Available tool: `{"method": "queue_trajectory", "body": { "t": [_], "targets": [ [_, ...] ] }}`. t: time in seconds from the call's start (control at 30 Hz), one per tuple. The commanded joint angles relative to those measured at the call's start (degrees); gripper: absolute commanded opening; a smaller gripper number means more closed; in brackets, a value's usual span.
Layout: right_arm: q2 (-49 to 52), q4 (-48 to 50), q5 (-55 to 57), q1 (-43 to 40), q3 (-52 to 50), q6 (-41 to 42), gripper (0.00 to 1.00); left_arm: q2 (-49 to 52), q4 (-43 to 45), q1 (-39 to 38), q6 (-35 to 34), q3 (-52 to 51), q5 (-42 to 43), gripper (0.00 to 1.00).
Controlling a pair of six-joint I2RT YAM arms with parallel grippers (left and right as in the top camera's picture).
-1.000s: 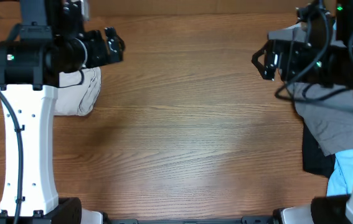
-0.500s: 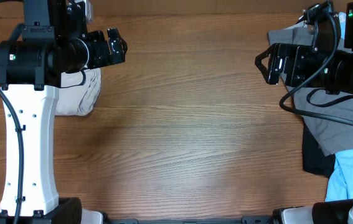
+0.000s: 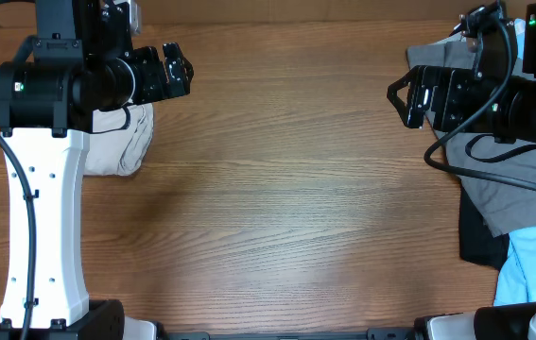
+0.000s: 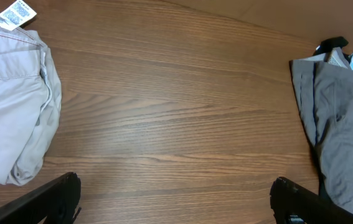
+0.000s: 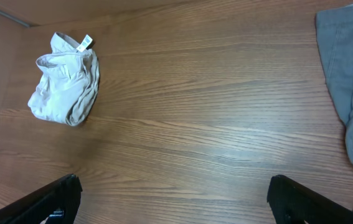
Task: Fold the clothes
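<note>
Barely moved since a second ago; left gripper (image 4: 175,200), right gripper (image 5: 175,199) spread, empty, parked clear of shorts (image 5: 64,90) bundled upper left, seemingly folded.

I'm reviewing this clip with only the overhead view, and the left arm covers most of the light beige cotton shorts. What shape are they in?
Observer: The right wrist view shows the light beige cotton shorts whole. They lie as one bunched bundle, not spread flat.
Operator: Any tag showing?
Observer: Yes, a small white tag sticks out at one end of the bundle.
Operator: Is either gripper holding cloth?
Observer: No. In the wrist views the left gripper and right gripper have their fingers spread wide, with only the bare wooden table between them.
</note>
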Motion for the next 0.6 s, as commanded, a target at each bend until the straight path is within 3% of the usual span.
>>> {"method": "queue_trajectory", "body": {
  "t": [0.0, 0.47, 0.57],
  "targets": [
    [-0.3, 0.1, 0.2, 0.0, 1.1, -0.2, 1.0, 0.3, 0.0, 0.0, 1.4, 0.6, 0.3, 1.0],
    [-1.1, 0.3, 3.1, 0.0, 1.1, -0.3, 1.0, 0.3, 0.0, -0.1, 1.4, 0.6, 0.4, 1.0],
    [-3.1, 3.9, 4.6, 0.0, 0.3, -0.3, 1.0, 0.3, 0.0, -0.1, 1.4, 0.6, 0.4, 1.0]
  ]
}}
